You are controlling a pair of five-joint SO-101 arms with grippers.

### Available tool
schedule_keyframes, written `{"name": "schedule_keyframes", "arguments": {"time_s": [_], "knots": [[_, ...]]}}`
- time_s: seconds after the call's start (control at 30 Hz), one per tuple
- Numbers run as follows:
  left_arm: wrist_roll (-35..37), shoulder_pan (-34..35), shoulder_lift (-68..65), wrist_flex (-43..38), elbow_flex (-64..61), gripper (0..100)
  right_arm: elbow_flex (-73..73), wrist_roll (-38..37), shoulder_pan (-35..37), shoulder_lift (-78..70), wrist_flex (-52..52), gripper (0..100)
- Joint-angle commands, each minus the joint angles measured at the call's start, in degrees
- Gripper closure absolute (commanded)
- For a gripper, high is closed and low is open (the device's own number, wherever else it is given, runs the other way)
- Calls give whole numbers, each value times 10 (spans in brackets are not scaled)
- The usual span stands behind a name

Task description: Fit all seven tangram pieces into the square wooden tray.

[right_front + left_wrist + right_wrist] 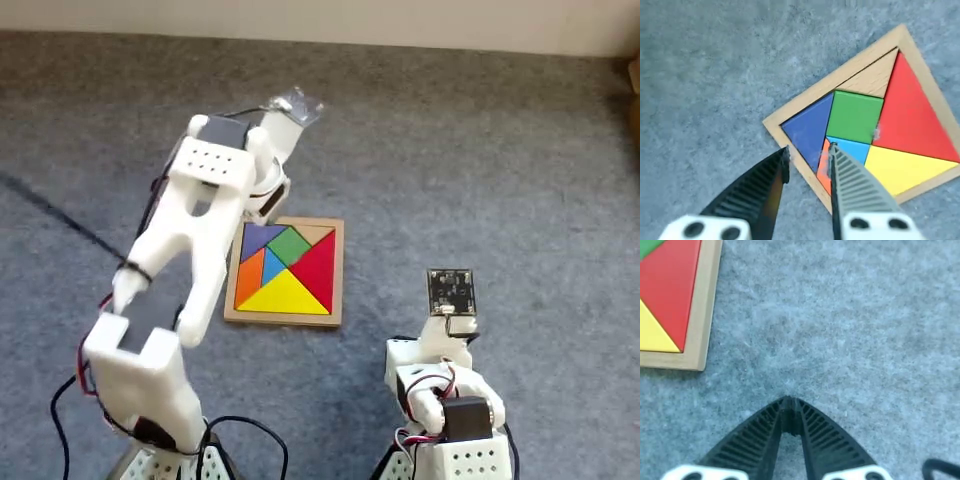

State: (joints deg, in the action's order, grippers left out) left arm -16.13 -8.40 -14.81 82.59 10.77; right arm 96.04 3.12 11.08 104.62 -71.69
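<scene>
Wooden tray (285, 319): square, flat on the grey fuzzy surface (480, 150), in front of the two arms and closer to the left arm (200, 220). Inside it, coloured pieces packed tight, edge to edge: big red triangle (912, 115), big yellow triangle (902, 170), green square (855, 116), dark blue triangle (810, 127), small light blue triangle (852, 149) and orange piece (824, 172), partly hidden. Red along one side, yellow along the next side, the two touching along a slanted edge. Green square touching red, dark blue and light blue. One more patch (872, 77) near a corner, wood-coloured, between green square, red triangle and rim. Hard to tell whether a plain piece or the tray's own floor.

Left arm stretched out over the tray's side, with the left pincer (808, 150) pointing down above the tray's corner. Fingers a little apart, nothing between them. Dark finger above the grey surface just outside the rim. Pale finger above the orange and light blue pieces.

Right arm (445, 400) folded low, off to the side of the tray. Right pincer (789, 412) closed tight, tips together, holding nothing. Above the grey surface, well apart from the tray corner with red and yellow.
</scene>
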Motion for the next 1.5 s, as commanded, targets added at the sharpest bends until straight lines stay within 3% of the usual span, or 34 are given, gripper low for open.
{"name": "schedule_keyframes", "arguments": {"time_s": [0.0, 0.43, 0.7, 0.97, 1.47], "knots": [[13, -12, 120, 4, -51, 860, 81, -6, -2, 10, -3, 986], [14, -15, 513, -178, -461, 994, 81, -6, -2, 10, -3, 986], [15, -10, 653, -222, -616, 994, 81, -6, -2, 10, -3, 986], [62, 70, 805, -296, -787, 994, 81, -6, -2, 10, -3, 986], [63, 67, 1105, -331, -992, 993, 81, -6, -2, 10, -3, 986]]}}
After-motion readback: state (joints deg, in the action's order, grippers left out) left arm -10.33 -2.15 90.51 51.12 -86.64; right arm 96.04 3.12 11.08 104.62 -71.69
